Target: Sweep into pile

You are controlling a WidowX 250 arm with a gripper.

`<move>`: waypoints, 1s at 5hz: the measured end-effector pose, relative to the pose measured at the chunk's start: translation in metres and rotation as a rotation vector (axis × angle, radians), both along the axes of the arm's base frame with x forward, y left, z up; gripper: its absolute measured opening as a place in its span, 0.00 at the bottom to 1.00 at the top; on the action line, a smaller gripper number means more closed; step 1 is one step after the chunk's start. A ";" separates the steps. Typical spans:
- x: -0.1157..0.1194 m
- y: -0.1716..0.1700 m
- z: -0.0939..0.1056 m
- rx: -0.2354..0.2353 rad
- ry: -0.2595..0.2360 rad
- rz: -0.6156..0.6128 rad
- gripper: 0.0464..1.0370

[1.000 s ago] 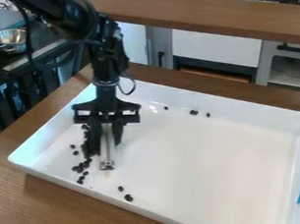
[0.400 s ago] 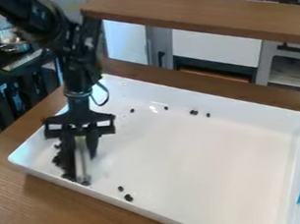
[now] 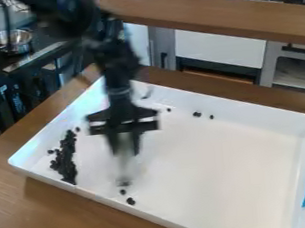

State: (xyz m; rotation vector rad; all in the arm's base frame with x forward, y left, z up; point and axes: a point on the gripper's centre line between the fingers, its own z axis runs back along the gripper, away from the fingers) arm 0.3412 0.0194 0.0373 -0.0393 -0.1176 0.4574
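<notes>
Brown wooden bench under white rectangular tray. My black two-finger hand clamps pale upright tool inside tray. Small black beads mostly piled tray-left; stroke done, next move further right, leaving strays by tray's front wall.

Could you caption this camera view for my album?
Gripper with a pale tool in a white tray, beside heaped dark pieces.

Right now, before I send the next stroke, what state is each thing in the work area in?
Black two-finger gripper: shut on the tool, over the tray.
Pale, narrow tool: roughly upright; contact with the tray unclear.
Small black pellets, main pile: gathered in a long band at the picture's left.
Stray black pellets: scattered near the front and far walls.
White rectangular tray: flat on the wooden table.
</notes>
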 end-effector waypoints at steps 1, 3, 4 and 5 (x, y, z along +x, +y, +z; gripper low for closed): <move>0.030 -0.027 0.008 0.011 -0.044 -0.100 0.35; 0.056 -0.060 -0.008 0.045 -0.013 -0.227 0.35; 0.063 -0.067 -0.014 0.039 0.042 -0.264 0.35; 0.069 -0.078 -0.005 0.038 0.032 -0.269 0.35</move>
